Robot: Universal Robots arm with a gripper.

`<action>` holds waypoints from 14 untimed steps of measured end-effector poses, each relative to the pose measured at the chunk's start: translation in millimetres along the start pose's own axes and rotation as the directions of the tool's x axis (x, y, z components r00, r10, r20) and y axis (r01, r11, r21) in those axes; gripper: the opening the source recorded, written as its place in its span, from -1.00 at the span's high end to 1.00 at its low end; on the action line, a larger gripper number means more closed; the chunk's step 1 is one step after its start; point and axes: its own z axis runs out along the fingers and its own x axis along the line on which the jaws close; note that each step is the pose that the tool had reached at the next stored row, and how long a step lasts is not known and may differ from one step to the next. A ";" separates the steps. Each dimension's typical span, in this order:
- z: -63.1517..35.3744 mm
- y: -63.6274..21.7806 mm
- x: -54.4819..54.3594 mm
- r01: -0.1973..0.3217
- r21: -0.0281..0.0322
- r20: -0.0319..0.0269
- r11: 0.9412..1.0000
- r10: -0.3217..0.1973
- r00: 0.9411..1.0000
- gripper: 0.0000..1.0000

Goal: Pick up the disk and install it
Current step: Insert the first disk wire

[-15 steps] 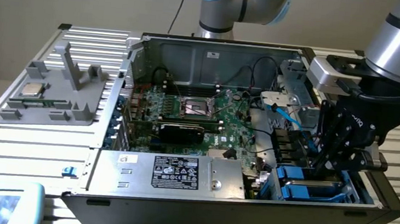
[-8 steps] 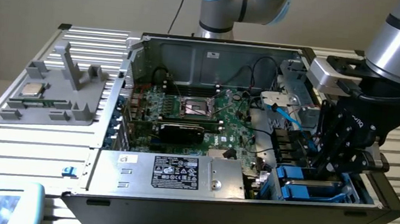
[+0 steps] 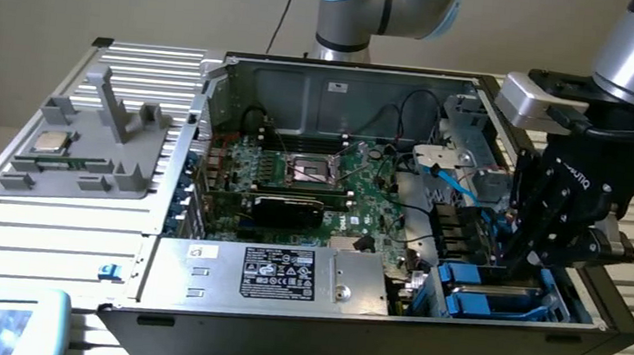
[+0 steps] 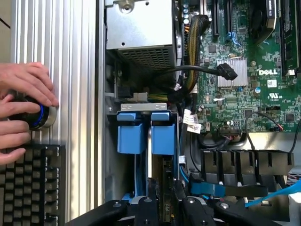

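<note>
deep inside the open computer case (image 3: 303, 76), the black pincer (image 3: 525, 259) hangs over the drive bay at the exterior view's right, its fingers (image 3: 544, 243) reaching down among the blue carriers. the disk (image 3: 492, 301), framed in bright blue plastic, sits low in that bay at the front corner of the case, just beside the big silver box with a black label (image 3: 279, 274). whether the pincer is gripping the disk or has let go cannot be told; the fingertips seem to stand a little apart astride the carrier's edge, though the angle is poor. the wrist view looks straight down on two blue carrier tabs (image 4: 150, 132) side by side, with the pincer's black fingers (image 4: 188, 209) just at their near end, and a green motherboard (image 4: 244, 70) beyond. that view also takes in a person's hand (image 4: 21, 110) resting on a round black knob (image 4: 40, 117) with a blue ring, next to a keyboard (image 4: 28, 188) on the ribbed metal surface (image 4: 70, 56). the exterior view alone takes in a grey fixture (image 3: 93, 152) holding a small square chip (image 3: 51, 142), close beside the case.
</note>
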 end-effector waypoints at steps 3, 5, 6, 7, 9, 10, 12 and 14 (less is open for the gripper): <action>-9.3 0.2 1.4 -0.001 0.000 -0.012 1.000 0.001 1.000 0.50; -14.6 0.2 2.3 -0.001 0.001 -0.021 1.000 0.001 1.000 0.50; -17.0 0.2 2.6 -0.002 0.001 -0.026 1.000 0.002 1.000 0.50; -19.4 0.4 3.0 -0.002 0.001 -0.032 1.000 0.002 0.999 0.50; -23.7 0.6 3.6 -0.003 0.001 -0.046 1.000 0.003 0.999 0.50; -26.0 0.7 3.9 -0.003 0.002 -0.052 1.000 0.003 0.999 0.50; -32.0 1.1 4.5 -0.004 0.002 -0.064 1.000 0.004 0.998 0.50; -38.2 1.5 4.5 -0.004 0.002 -0.073 1.000 0.005 0.997 0.50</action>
